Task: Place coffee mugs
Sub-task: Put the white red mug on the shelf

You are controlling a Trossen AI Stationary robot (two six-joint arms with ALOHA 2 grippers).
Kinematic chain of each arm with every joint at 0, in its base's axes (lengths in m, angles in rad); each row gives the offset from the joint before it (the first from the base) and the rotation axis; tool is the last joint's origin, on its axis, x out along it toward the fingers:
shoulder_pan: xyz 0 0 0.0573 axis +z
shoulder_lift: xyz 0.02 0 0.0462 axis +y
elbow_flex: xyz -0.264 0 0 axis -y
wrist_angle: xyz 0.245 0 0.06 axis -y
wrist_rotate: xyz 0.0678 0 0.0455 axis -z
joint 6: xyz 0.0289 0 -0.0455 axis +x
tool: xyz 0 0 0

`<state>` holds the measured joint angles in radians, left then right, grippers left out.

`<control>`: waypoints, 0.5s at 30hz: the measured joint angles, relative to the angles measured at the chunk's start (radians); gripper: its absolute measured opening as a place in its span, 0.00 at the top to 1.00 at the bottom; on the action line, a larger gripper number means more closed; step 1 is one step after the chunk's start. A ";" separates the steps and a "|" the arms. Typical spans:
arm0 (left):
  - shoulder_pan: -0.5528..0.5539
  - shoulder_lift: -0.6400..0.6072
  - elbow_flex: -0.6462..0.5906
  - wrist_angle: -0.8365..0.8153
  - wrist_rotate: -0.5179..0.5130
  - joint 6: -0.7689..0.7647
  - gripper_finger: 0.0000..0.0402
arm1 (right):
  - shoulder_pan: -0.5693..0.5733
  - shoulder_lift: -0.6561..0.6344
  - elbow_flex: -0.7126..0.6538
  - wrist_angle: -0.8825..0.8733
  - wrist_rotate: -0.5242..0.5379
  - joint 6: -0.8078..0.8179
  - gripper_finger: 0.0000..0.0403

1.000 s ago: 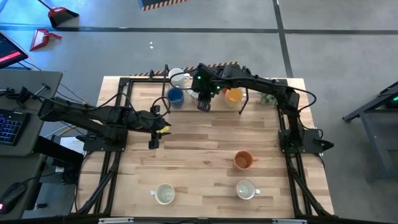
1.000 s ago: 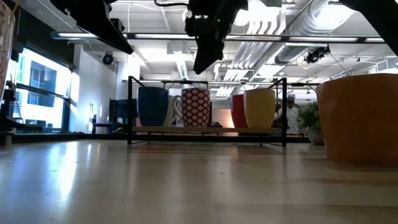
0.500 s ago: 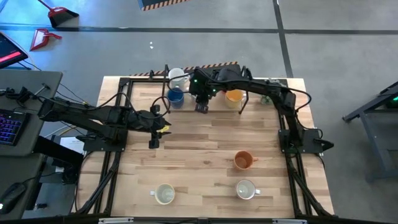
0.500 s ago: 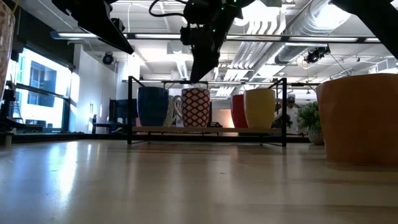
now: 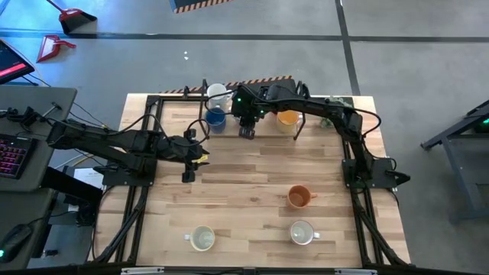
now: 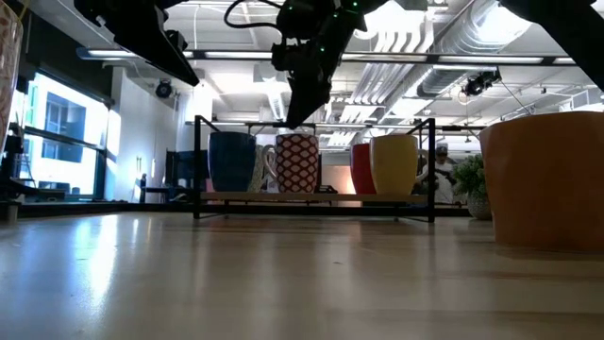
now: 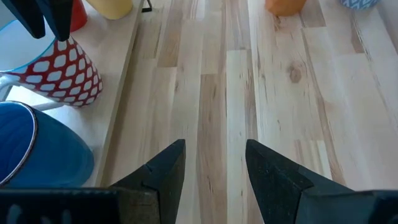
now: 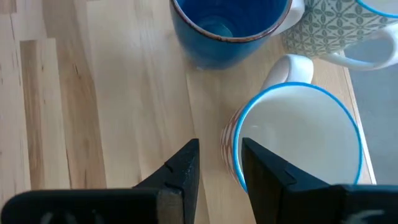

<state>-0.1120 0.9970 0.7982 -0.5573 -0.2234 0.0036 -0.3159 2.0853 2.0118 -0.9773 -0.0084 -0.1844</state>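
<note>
**Right gripper down over patterned mug**

Since a second ago, right gripper point(image 5: 247, 131) has dropped slightly at the counter's point(image 5: 260, 183) twelve o'clock, fingers narrowed astride the red-patterned mug's point(image 8: 297, 140) rim; release pending. Left gripper point(image 5: 188, 174) idles open at nine o'clock.

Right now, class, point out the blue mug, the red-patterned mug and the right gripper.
blue mug point(image 8: 230, 25), right wrist view, inside wall.
red-patterned mug point(image 6: 297, 162), low view, patterned side.
right gripper point(image 8: 219, 165), right wrist view, between fingertips.
</note>
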 joint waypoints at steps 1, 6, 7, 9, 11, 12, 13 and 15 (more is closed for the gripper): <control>0.000 0.000 0.000 0.000 0.000 0.000 0.61 | 0.000 0.000 0.000 0.000 0.000 0.000 0.76; 0.000 0.000 0.000 0.000 0.000 0.000 0.61 | 0.000 0.000 0.000 -0.002 0.017 -0.008 0.76; 0.000 0.000 0.000 0.000 0.000 0.000 0.61 | 0.000 0.000 0.000 -0.003 0.022 -0.008 0.76; 0.000 0.000 0.000 0.000 0.000 0.000 0.61 | -0.002 0.000 0.000 -0.001 0.027 -0.008 0.76; 0.000 0.000 0.000 0.000 0.000 0.000 0.61 | -0.004 0.003 0.000 -0.004 0.027 -0.008 0.76; 0.000 0.000 0.000 0.000 0.000 0.000 0.61 | -0.004 0.004 0.000 -0.007 0.027 -0.008 0.76; 0.000 0.000 0.000 0.000 0.000 0.000 0.61 | -0.004 0.006 0.000 -0.005 0.027 -0.008 0.76; 0.000 0.000 0.000 0.001 0.000 0.000 0.61 | -0.004 0.010 0.000 0.006 0.034 -0.014 0.76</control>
<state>-0.1120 0.9970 0.7982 -0.5568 -0.2234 0.0038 -0.3202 2.0950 2.0121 -0.9709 0.0252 -0.1983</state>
